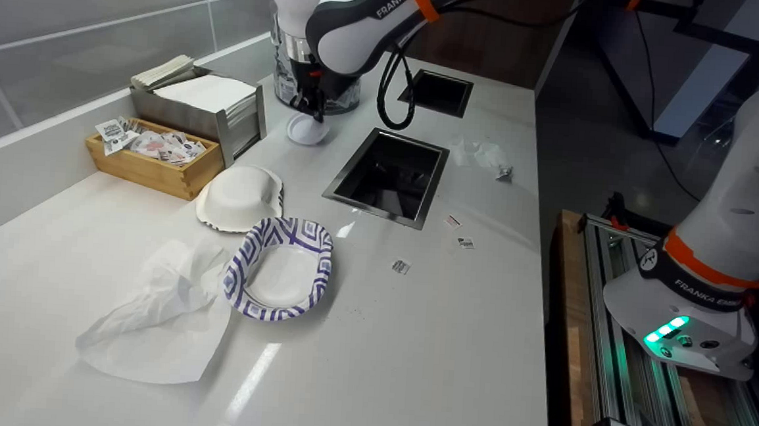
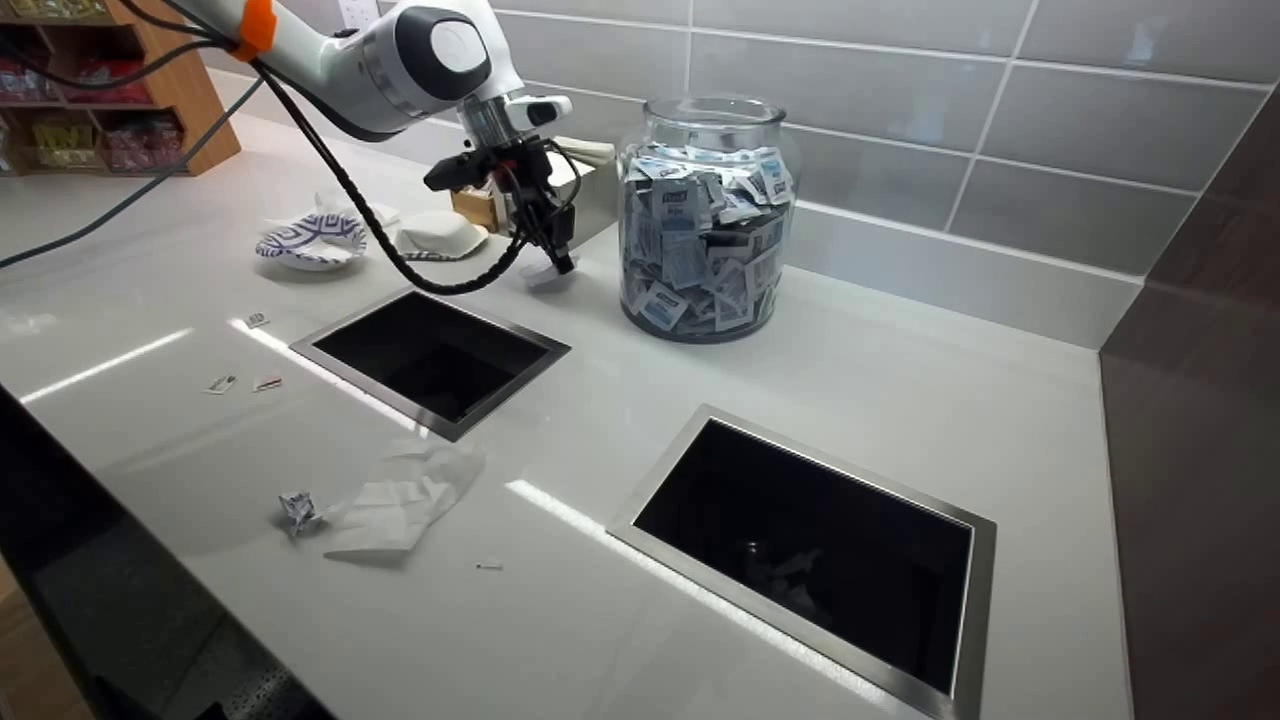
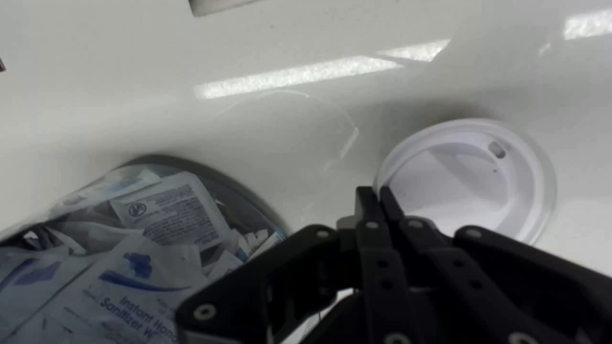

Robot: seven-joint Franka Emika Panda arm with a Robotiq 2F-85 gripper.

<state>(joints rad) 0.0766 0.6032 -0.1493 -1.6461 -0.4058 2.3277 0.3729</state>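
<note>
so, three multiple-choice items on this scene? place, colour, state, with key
1. Where is the round white plastic lid?
A. in the clear glass jar
B. touching the black two-fingered pincer
C. in the tan wooden box

2. What colour patterns the upright oval paper bowl?
A. red
B. green
C. purple-blue

3. The pincer's jaws are:
A. shut
B. half open
C. wide open

1B: its rim meets the tips in the wrist view.
2C: both exterior views show it.
3A: the wrist view shows them together.

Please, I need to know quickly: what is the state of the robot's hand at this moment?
Hand: closed, holding the white plastic lid by its rim.
</note>
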